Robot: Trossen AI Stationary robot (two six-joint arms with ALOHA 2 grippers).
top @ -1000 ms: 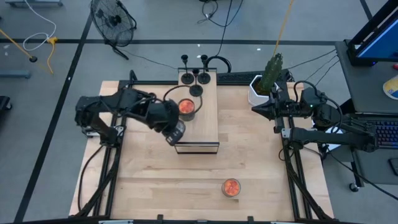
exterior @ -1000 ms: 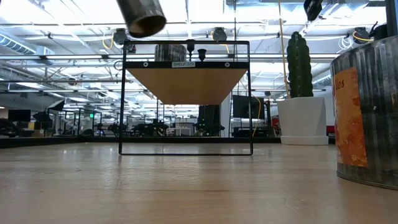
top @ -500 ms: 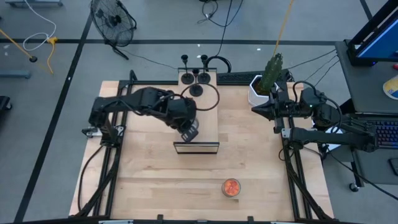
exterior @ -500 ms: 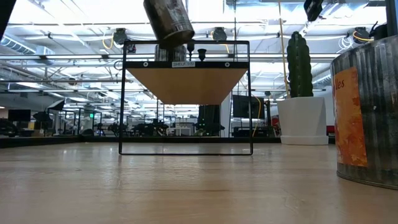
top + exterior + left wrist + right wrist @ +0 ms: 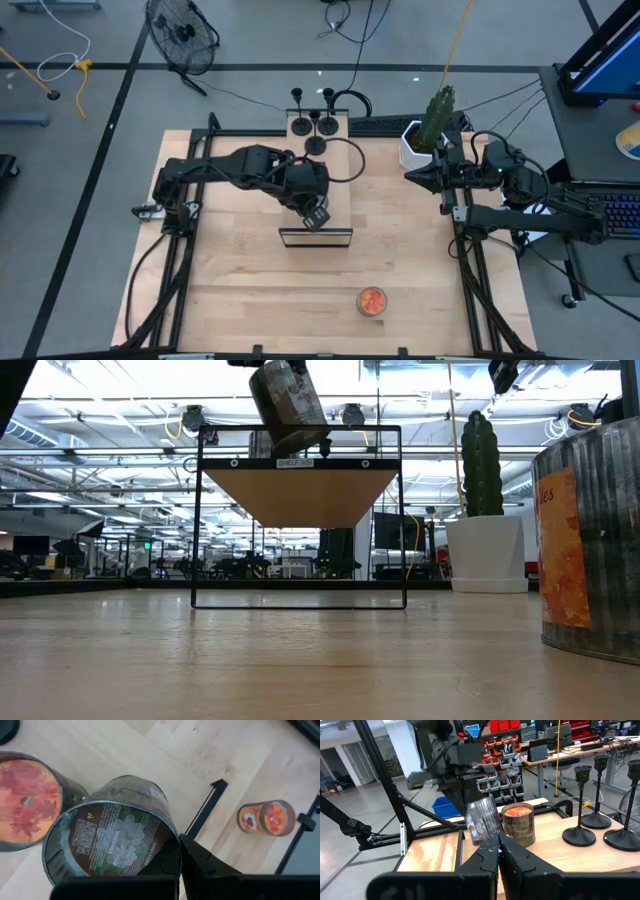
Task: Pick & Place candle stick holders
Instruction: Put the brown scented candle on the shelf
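My left gripper [image 5: 316, 213] is shut on a clear-silvery glass cup [image 5: 112, 840] over the near part of the raised wooden shelf [image 5: 335, 190]. An orange-red cup [image 5: 27, 800] stands on the shelf beside it, hidden under the arm in the high view. A second orange-red cup [image 5: 372, 301] stands on the table near the front edge. Three black holders [image 5: 315, 143] stand on their round bases at the shelf's far end. My right gripper [image 5: 410, 175] is shut and empty at the table's right side. My left gripper pinches the silvery cup by its side wall [image 5: 172, 847] between its two fingers; one finger [image 5: 200, 865] lies along the wall. The fingers come from above. The cup [image 5: 290, 405] hangs tilted below them, its labelled bottom [image 5: 115, 842] toward the wrist camera, above the shelf top.
A white pot with a green cactus [image 5: 418, 140] stands at the far right of the table, close to my right arm. The shelf's black frame [image 5: 300, 600] stands on the table's middle. A wide stretch of bare wood [image 5: 240, 290] lies toward the near edge.
My left gripper has gone toward the table's right edge with the silvery cup, from beside the shelf's left side to over the shelf. The cup has become a little more upright. The arm now covers the orange-red cup on the shelf in the high view.
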